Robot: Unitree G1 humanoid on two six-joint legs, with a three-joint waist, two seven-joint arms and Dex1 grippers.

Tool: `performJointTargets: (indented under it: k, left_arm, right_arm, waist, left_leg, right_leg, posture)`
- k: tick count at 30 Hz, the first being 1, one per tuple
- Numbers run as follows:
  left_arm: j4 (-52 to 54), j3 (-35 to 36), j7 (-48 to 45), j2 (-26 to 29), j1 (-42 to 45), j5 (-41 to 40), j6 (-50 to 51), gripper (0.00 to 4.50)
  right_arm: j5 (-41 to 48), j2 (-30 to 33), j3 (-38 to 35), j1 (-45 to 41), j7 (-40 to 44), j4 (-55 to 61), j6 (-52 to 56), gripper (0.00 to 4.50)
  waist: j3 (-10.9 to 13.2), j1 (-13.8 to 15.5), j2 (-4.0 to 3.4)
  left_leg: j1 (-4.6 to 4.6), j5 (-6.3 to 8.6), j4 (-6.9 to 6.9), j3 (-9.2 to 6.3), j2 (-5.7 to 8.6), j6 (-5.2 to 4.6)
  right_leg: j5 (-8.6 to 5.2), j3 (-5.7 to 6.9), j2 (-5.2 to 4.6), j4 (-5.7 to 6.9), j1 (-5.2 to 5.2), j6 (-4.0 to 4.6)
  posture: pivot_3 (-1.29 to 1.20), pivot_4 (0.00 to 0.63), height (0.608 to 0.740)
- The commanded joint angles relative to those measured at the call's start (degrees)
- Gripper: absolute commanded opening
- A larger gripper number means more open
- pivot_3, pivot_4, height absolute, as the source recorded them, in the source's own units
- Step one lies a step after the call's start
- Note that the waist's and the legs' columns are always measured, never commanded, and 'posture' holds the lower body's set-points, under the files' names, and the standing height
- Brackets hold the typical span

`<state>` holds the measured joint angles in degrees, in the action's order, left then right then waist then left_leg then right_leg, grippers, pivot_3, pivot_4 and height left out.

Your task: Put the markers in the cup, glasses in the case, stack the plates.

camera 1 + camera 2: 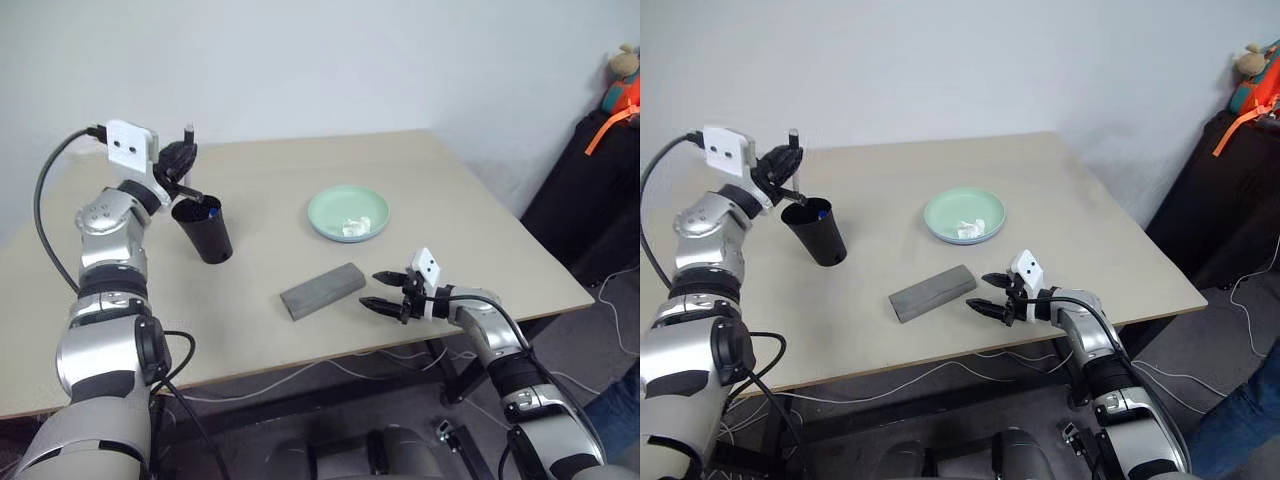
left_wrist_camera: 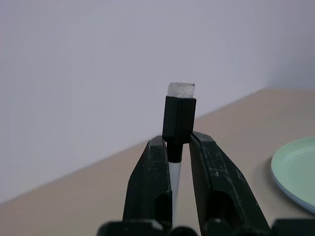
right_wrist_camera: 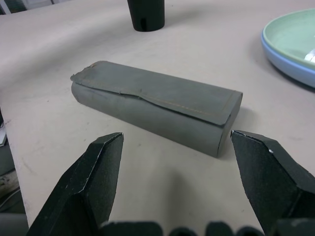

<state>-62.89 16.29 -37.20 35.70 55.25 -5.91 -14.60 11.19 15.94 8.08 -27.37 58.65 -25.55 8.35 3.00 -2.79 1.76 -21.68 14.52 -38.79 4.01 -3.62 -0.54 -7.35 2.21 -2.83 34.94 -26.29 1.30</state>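
Observation:
My left gripper is shut on a white marker with a black cap, held cap up just over the mouth of the black cup. A blue-capped marker stands inside the cup. The mint green plate lies stacked on the light blue plate at mid table, with a crumpled tissue on top. The grey case lies with its lid on top near the front edge. My right gripper stands open just right of the case, nothing between its fingers. The glasses are out of view.
The table's front edge runs just below the case and my right gripper. Cables hang under the table. A dark piece of furniture with a soft toy stands off the table's right side.

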Motion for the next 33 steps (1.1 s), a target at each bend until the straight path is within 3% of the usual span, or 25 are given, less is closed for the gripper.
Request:
performJointTargets:
  k: [1,7,16,26,29,33]
  left_arm:
    - [0.7,0.8,2.0,-0.3,0.1,-1.4,-1.6,0.16]
    - [-0.2,0.8,2.2,-1.4,-0.9,-2.7,-0.7,0.16]
    - [1.2,0.8,2.1,-2.8,-2.3,-3.8,0.0,3.22]
    - [8.1,2.4,-0.2,-3.6,-3.8,-8.1,2.8,3.22]
    - [19.0,2.7,-5.0,-3.9,-8.4,-12.8,8.5,3.22]
    - [39.9,1.2,-10.6,-2.7,-21.0,-18.6,19.0,3.22]
  right_arm:
    - [0.7,0.0,-1.1,-1.7,-0.3,0.7,-1.2,3.79]
    - [0.7,0.1,-1.1,-1.4,-0.5,0.9,-1.3,3.79]
    - [0.9,0.3,-1.2,-1.1,-0.5,1.3,-1.3,3.79]
    - [1.8,0.4,-3.0,-2.2,-1.8,1.7,-1.0,3.79]
    - [3.0,0.7,-5.0,-3.2,-3.3,3.4,-0.6,3.79]
    - [4.7,1.8,-7.1,-4.1,-4.4,7.7,1.3,3.79]
  waist:
    - [0.0,0.0,0.00]
    - [0.0,0.0,0.00]
    - [0.0,-0.1,0.00]
    - [0.0,-0.1,0.00]
    - [0.0,-0.3,-0.02]
    - [0.0,-0.3,-0.05]
  left_leg:
    - [0.01,0.00,0.01,0.00,0.00,0.00]
    - [0.01,0.00,0.02,0.01,0.00,0.00]
    - [0.01,0.00,0.03,0.00,0.00,0.01]
    - [0.00,0.00,0.03,0.00,0.00,0.01]
    - [0.00,0.01,0.04,0.00,0.00,0.01]
    - [0.08,0.01,0.20,0.09,-0.02,0.02]
  right_leg:
    - [0.00,0.00,0.00,0.00,0.00,0.00]
    - [0.00,0.01,0.00,-0.01,0.00,0.00]
    - [0.00,0.01,0.00,-0.01,0.00,0.00]
    - [0.00,0.01,0.00,-0.01,-0.01,0.00]
    - [0.00,0.00,0.00,-0.02,-0.01,0.00]
    - [0.00,-0.11,0.02,-0.03,-0.05,0.01]
  posture:
    - [0.00,0.000,0.740]
    - [0.00,0.000,0.740]
    - [0.00,0.000,0.740]
    - [0.00,0.000,0.740]
    - [0.00,0.000,0.740]
    - [0.00,0.000,0.740]
